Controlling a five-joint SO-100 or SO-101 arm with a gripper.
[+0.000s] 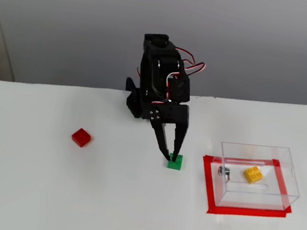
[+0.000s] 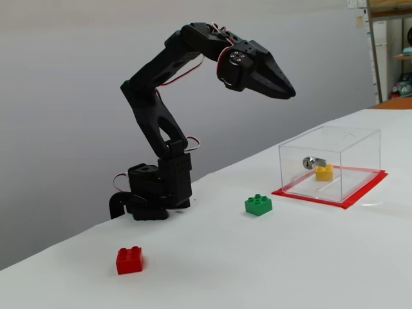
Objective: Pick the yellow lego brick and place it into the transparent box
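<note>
The gripper (image 2: 291,94) is held empty and fully shut high above the green brick (image 2: 258,205), the yellow lego brick (image 1: 253,174) already lodged inside the transparent box (image 1: 289,164) to its right in that fixed view.

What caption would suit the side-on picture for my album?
Black arm raised, gripper in the air, above a table with red brick, green brick, and yellow brick inside clear box.

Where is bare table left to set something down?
Free: the stretch between the red brick and green brick, and the whole front edge. Crowded: the transparent box, holding the yellow lego brick, fills its red taped patch; the fingers hover over the green brick.
</note>
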